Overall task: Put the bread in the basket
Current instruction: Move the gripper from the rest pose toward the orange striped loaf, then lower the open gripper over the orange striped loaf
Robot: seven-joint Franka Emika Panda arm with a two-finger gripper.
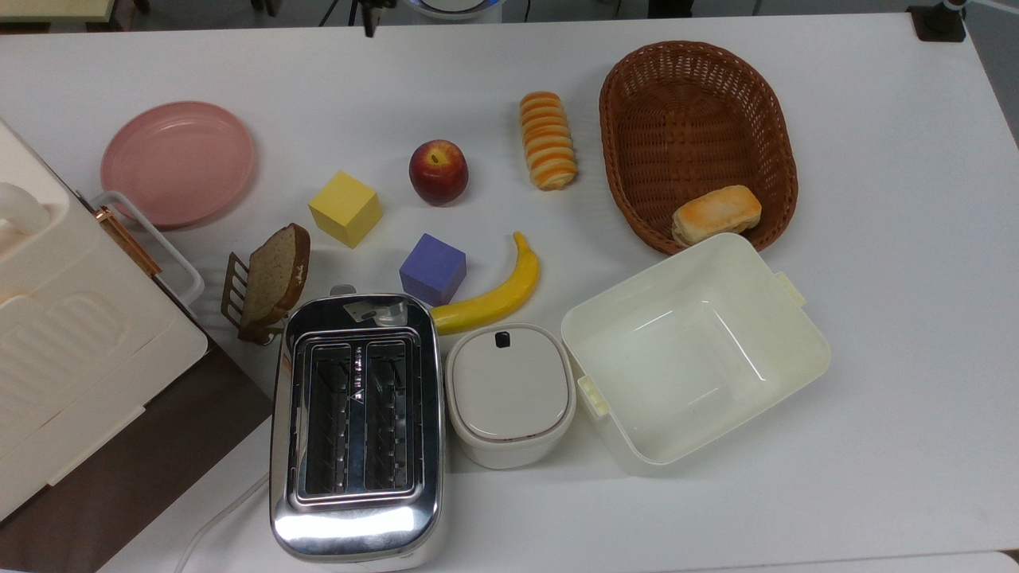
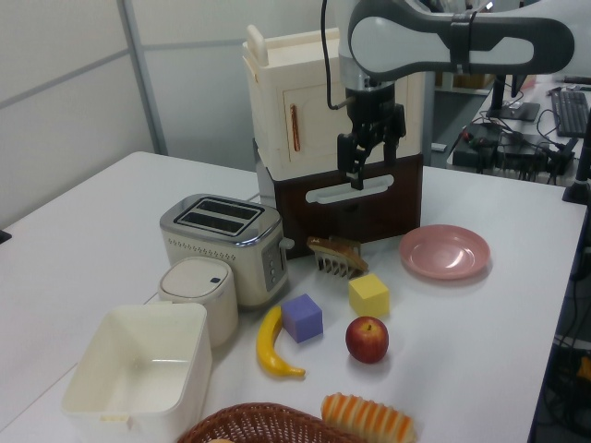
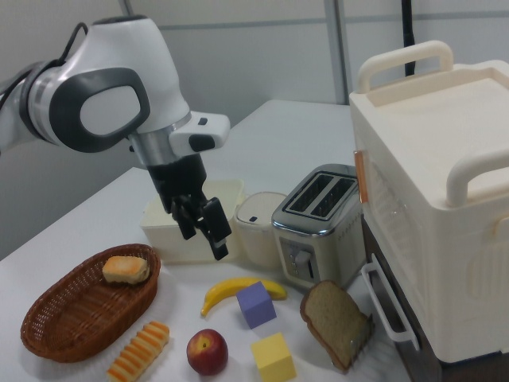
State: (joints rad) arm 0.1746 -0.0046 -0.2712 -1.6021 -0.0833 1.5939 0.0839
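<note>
The bread (image 1: 547, 140), a ridged loaf striped orange and cream, lies on the white table just to the top view's left of the basket (image 1: 776, 119); it also shows in the left view (image 2: 367, 418) and the right view (image 3: 139, 350). The reddish-brown wicker basket (image 3: 48, 318) holds a smooth golden bun (image 1: 716, 213) at one end. My gripper (image 3: 205, 237) hangs open and empty, high above the table over the fruit and cubes, well apart from the bread. In the left view the gripper (image 2: 355, 172) is in front of the cream cabinet.
Near the bread are a red apple (image 1: 439, 171), a banana (image 1: 493, 296), a yellow cube (image 1: 345, 208) and a purple cube (image 1: 432, 269). A cream tub (image 1: 692, 350) touches the basket. A toaster (image 1: 356, 426), a lidded pot (image 1: 509, 394), a racked slice (image 1: 275, 277) and a pink plate (image 1: 177, 161) stand further off.
</note>
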